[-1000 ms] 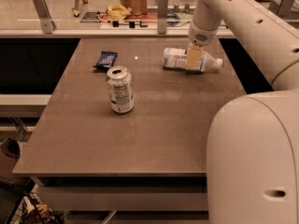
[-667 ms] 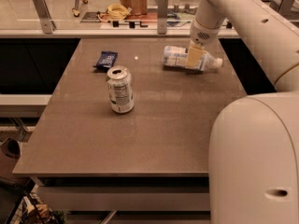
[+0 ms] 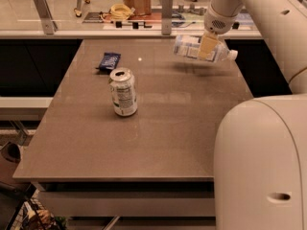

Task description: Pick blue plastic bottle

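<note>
The blue plastic bottle [image 3: 188, 47] is clear, with a pale blue-and-white label and a white cap pointing right. It lies on its side in the air above the far right part of the table [image 3: 158, 128], with its shadow on the tabletop below. My gripper [image 3: 207, 47] comes down from the white arm at the upper right and is shut on the bottle's middle. One tan finger [image 3: 208, 47] shows across the front of the bottle.
A silver-green drink can [image 3: 123, 92] stands upright left of the table's middle. A small dark blue snack wrapper [image 3: 108, 60] lies at the far left. A counter with clutter [image 3: 129, 4] runs behind the table. My white base [image 3: 261, 166] fills the lower right.
The bottle lay on the tabletop with my gripper around it. Now it is lifted off the surface, held in the gripper, and a shadow shows beneath it.
</note>
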Robot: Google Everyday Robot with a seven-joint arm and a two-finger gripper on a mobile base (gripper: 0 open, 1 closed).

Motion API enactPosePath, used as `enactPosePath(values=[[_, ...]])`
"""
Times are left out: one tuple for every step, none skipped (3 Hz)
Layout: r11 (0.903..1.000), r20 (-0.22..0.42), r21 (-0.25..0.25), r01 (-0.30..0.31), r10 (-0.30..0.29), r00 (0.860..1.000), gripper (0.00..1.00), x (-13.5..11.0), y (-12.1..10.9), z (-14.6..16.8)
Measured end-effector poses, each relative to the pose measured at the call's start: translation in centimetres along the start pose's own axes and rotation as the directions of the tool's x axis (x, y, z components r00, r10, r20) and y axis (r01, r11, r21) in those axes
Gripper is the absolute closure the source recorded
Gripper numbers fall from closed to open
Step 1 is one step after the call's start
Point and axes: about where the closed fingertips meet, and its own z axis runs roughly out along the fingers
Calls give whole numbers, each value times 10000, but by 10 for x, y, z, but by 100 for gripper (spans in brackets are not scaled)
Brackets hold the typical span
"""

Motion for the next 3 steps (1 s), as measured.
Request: enactPosePath(values=[[9988, 89, 471, -131, 127, 9999, 100, 0, -10, -28], [9943, 405, 1054, -152, 110, 9991, 100, -7, -18, -62], [9850, 789, 1725, -10, -128, 9968, 100, -22, -24, -100]])
